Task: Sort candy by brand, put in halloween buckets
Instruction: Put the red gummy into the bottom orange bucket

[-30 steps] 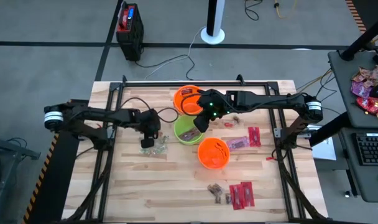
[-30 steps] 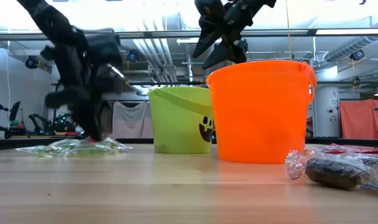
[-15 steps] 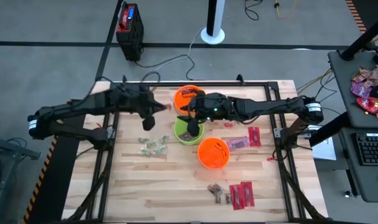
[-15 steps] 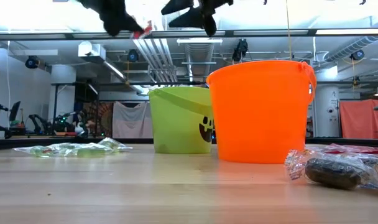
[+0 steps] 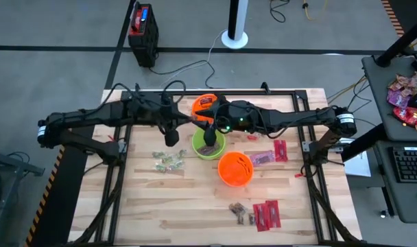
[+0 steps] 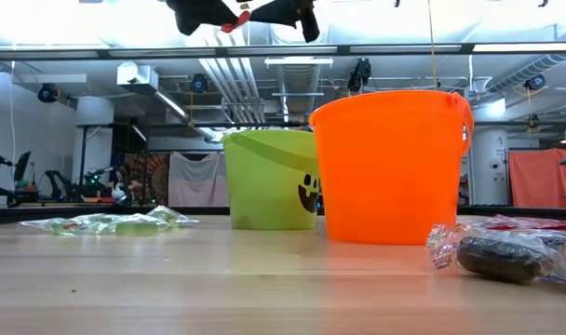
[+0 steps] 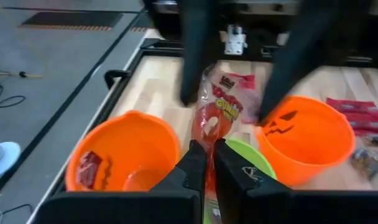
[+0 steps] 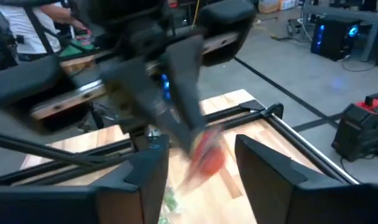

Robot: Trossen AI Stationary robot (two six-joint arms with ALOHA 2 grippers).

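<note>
Red and clear, a wrapped candy packet (image 7: 217, 115) is pinched between the closed fingers (image 7: 190, 168) of the left gripper (image 5: 171, 136), and most of it hangs out past the fingertips. In the high view this gripper is seen raised above the desk, just beside the lime green bucket (image 5: 208, 145) and the orange bucket (image 5: 204, 106) nearest the far edge. The right gripper (image 5: 210, 139) is held over the lime green bucket, facing the left one; its fingers (image 8: 263, 163) are spread apart with nothing between them, and the packet is seen, blurred, in the gap ahead of them. In the low view both grippers are cut off at the top, with a scrap of red (image 6: 229, 22) showing between them. One red piece (image 7: 89, 167) is seen inside the far orange bucket. A second orange bucket (image 5: 235, 169) stands nearer the middle of the desk (image 5: 160, 206). Pale green wrapped bits (image 5: 168, 162) are scattered towards the left edge, red packets (image 5: 280, 149) lie towards the right edge, and further red packets (image 5: 267, 214) with dark pieces (image 5: 240, 211) lie near the front edge
</note>
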